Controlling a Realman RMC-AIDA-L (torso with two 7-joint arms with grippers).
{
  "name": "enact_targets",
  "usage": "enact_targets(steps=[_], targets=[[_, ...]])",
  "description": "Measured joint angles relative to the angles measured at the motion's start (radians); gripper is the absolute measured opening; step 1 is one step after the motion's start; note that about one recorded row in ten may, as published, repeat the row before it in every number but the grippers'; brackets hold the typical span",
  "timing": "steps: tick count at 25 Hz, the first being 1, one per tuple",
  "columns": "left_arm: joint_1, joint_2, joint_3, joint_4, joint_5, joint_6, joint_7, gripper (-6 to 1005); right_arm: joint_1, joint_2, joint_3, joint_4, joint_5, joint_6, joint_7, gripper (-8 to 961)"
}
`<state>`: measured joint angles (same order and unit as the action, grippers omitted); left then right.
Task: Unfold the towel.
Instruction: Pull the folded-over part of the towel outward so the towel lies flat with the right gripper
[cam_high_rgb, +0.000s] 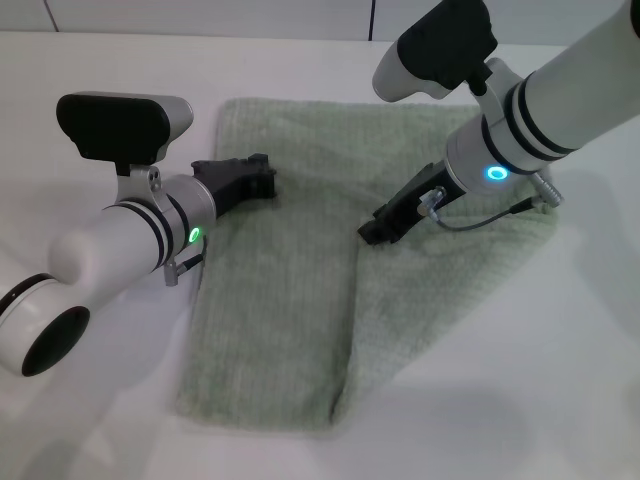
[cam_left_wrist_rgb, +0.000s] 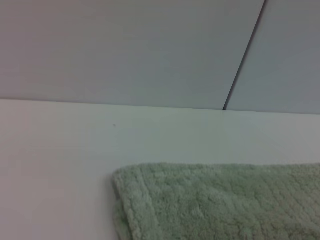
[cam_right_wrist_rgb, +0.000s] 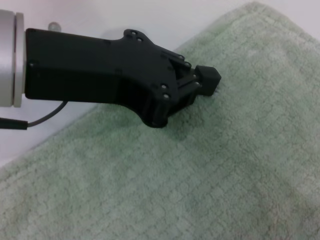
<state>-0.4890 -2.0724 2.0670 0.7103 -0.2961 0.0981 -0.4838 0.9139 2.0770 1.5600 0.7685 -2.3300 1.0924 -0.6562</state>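
The pale sage-green towel (cam_high_rgb: 280, 300) lies on the white table, its lower right corner folded over as a layer whose edge runs down the middle. My left gripper (cam_high_rgb: 262, 175) is low over the towel's upper left part. It also shows in the right wrist view (cam_right_wrist_rgb: 207, 80), shut, with its tip at the cloth and nothing visibly held. My right gripper (cam_high_rgb: 375, 232) is down at the top end of the fold edge in the towel's middle. The left wrist view shows only a far corner of the towel (cam_left_wrist_rgb: 225, 205).
The white table (cam_high_rgb: 560, 380) surrounds the towel on all sides. A grey wall with a dark seam (cam_left_wrist_rgb: 245, 55) stands behind the table's far edge. A grey cable (cam_high_rgb: 490, 215) hangs from the right wrist over the towel.
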Motion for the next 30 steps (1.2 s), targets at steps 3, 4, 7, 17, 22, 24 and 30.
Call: enact_targets(steps=[3, 4, 7, 17, 22, 24, 30], targets=[[0.0, 0.0, 0.0, 0.0, 0.0, 0.0, 0.0, -1, -0.002, 0.0, 0.0, 0.0, 0.0, 0.001, 0.001, 286], [0.0, 0.0, 0.0, 0.0, 0.0, 0.0, 0.0, -1, -0.002, 0.0, 0.0, 0.0, 0.0, 0.001, 0.001, 283], [0.0, 0.0, 0.001, 0.0, 0.0, 0.0, -0.001, -1, -0.003, 0.0, 0.0, 0.0, 0.0, 0.001, 0.001, 275], [0.0, 0.0, 0.001, 0.0, 0.0, 0.0, -0.001, -1, -0.006, 0.0, 0.0, 0.001, 0.013, -0.002, -0.003, 140], [0.0, 0.001, 0.001, 0.0, 0.0, 0.0, 0.0, -1, -0.005, 0.0, 0.0, 0.004, 0.014, 0.0, -0.004, 108], [0.0, 0.001, 0.001, 0.0, 0.0, 0.0, 0.001, -1, -0.005, 0.0, 0.0, 0.006, 0.014, 0.001, -0.005, 108], [0.0, 0.002, 0.001, 0.001, 0.0, 0.0, 0.002, -1, -0.016, 0.0, 0.0, 0.032, 0.01, 0.011, -0.002, 107]])
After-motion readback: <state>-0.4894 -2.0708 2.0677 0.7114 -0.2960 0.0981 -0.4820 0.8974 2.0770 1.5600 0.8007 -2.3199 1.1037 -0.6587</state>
